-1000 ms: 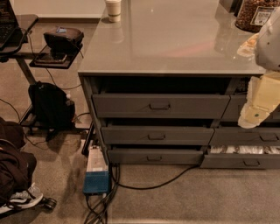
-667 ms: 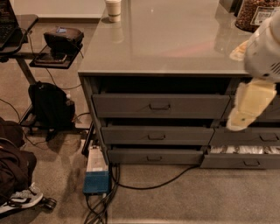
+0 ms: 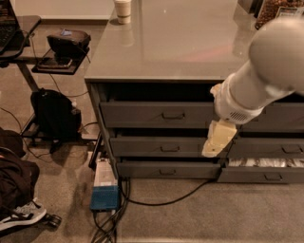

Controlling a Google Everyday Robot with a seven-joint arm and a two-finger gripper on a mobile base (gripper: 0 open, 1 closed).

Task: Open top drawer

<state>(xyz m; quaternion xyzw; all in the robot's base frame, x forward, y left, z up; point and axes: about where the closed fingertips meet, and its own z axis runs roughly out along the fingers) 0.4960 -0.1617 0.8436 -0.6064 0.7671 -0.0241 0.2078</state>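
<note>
The top drawer (image 3: 142, 115) is a wide dark-grey drawer just under the grey countertop (image 3: 171, 52). Its small rectangular pull handle (image 3: 173, 115) sits at the middle of its flat front. A dark gap shows above the front. My gripper (image 3: 217, 138) is cream-coloured and hangs from the white arm (image 3: 266, 71), which reaches in from the upper right. The gripper points down in front of the drawer fronts, right of the handle and a little below it, over the right end of the second drawer (image 3: 161, 148). It holds nothing that I can see.
A third drawer (image 3: 166, 170) lies lower. At the lower right a drawer (image 3: 263, 163) stands open with white contents. A cup (image 3: 122, 10) and a jar (image 3: 273, 12) stand on the counter. A blue box (image 3: 104, 197), cables, a backpack (image 3: 54, 114) and a shoe (image 3: 23, 216) are on the floor at the left.
The arm has swung left from the right edge, and the gripper now hangs in front of the drawers nearer the top drawer's handle. The drawers have not moved.
</note>
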